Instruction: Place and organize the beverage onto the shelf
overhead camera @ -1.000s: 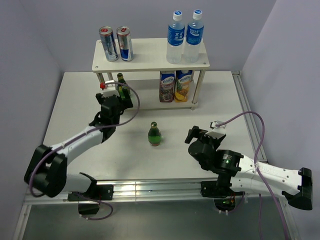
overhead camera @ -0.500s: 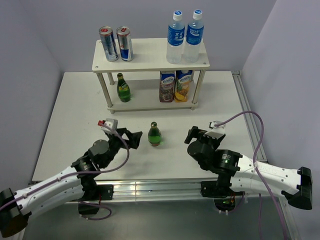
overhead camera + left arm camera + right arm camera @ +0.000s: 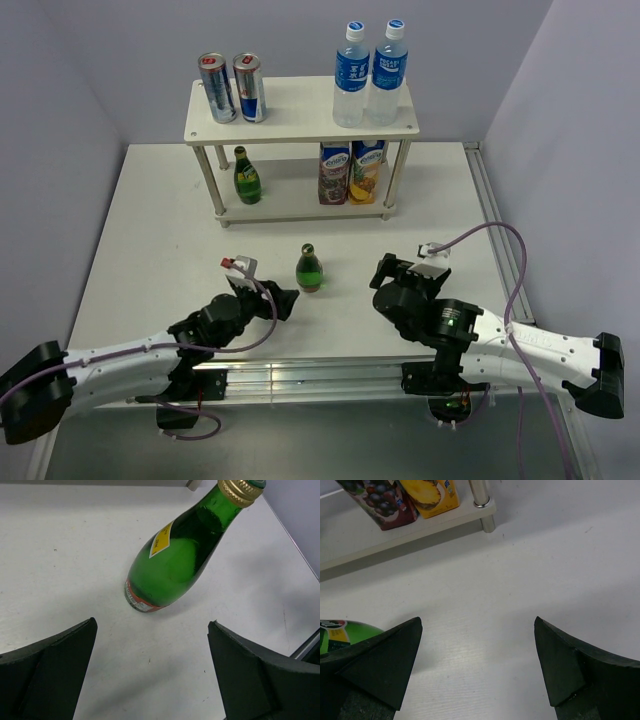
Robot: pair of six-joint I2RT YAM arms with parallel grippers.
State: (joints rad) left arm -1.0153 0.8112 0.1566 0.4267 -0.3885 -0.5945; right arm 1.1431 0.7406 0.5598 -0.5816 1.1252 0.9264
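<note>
On my overhead feed the shelf [image 3: 300,112] stands at the far middle of the table [image 3: 150,230], both boards level on their white legs. Its top board carries two cans [image 3: 231,88] side by side at the left end and two water bottles [image 3: 370,75] touching each other at the right end. On the lower board I see a pair of juice cartons [image 3: 352,172] near the right legs and a small green bottle [image 3: 246,176] upright near the left legs. A loose green bottle [image 3: 310,268] stands upright on the table in front of the shelf, roughly midway between my two arms and apart from the rack. The left end effector [image 3: 290,300] sits low, just beside this bottle on its near-left side. On the left wrist feed its fingers [image 3: 50,675] are spread wide with nothing between them, and the bottle's base is ahead of the gap, not inside it. The right end effector [image 3: 384,270] rests near the bottle's right side. Its fingers [image 3: 580,670] are also spread wide around bare table. That wrist feed shows the bottle only as a green sliver at the left edge, with the cartons and one shelf leg [image 3: 481,497] beyond.
</note>
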